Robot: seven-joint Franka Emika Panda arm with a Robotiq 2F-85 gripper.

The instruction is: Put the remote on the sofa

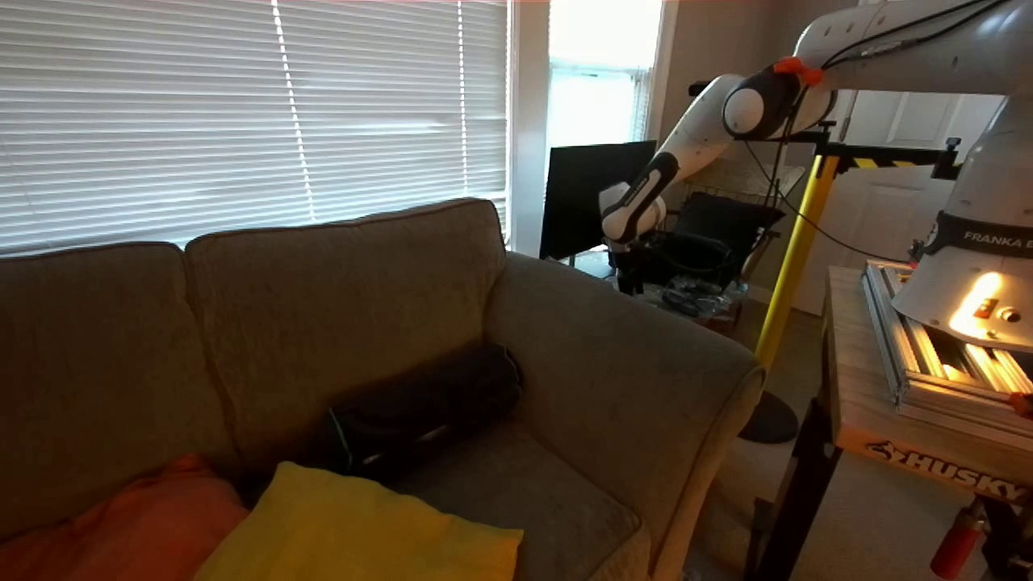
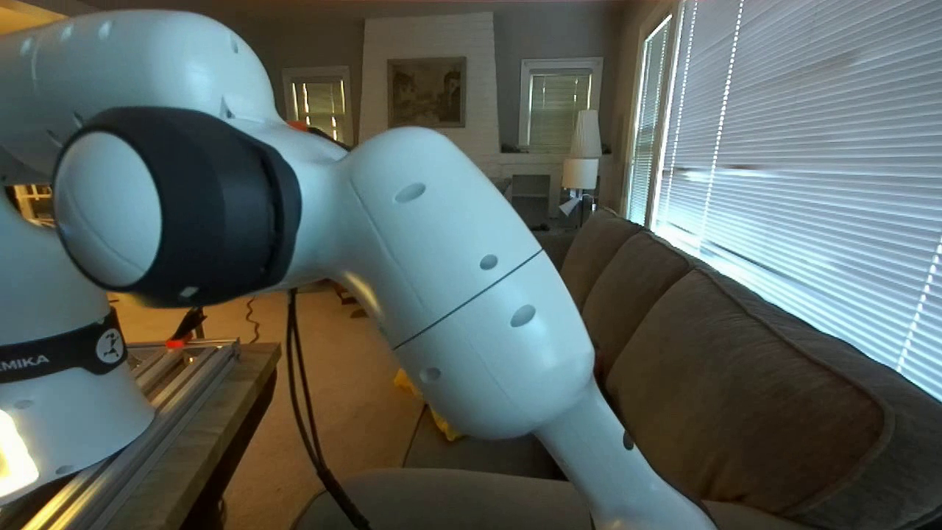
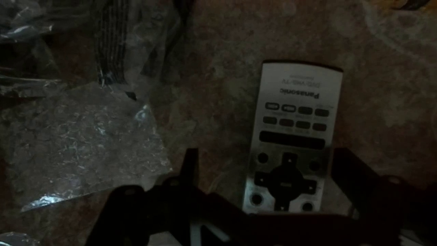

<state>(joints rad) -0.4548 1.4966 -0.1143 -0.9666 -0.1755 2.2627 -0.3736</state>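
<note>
The tool (image 3: 266,153) stands spread wide, its two dark fingers (image 3: 192,165) at either side of the Panasonic remote (image 3: 292,138) in the wrist view. The remote shows nearer the finger on the picture's right — whether they touch, I cannot tell — and its lower end is hidden behind the tool. It lies flat, buttons up, on a mottled brown tabletop (image 3: 211,112), its lettering upside down in this view. Past the other finger lies a sheet of bubble wrap (image 3: 85,147), with clear plastic packaging (image 3: 24,32) in the upper left corner.

In an exterior view the robot arm (image 1: 698,137) slopes down beyond the sofa (image 1: 621,339), near a flat black panel (image 1: 585,194). On the sofa a dark bolster pillow (image 1: 436,399) lies along the back cushion, one end by the padded arm; in front are a yellow throw cushion (image 1: 363,524) and, beside it, an orange throw cushion (image 1: 129,524). The robot's base sits on metal rails atop a Husky workbench (image 1: 859,363). White blinds (image 1: 161,121) hang behind the sofa.
</note>
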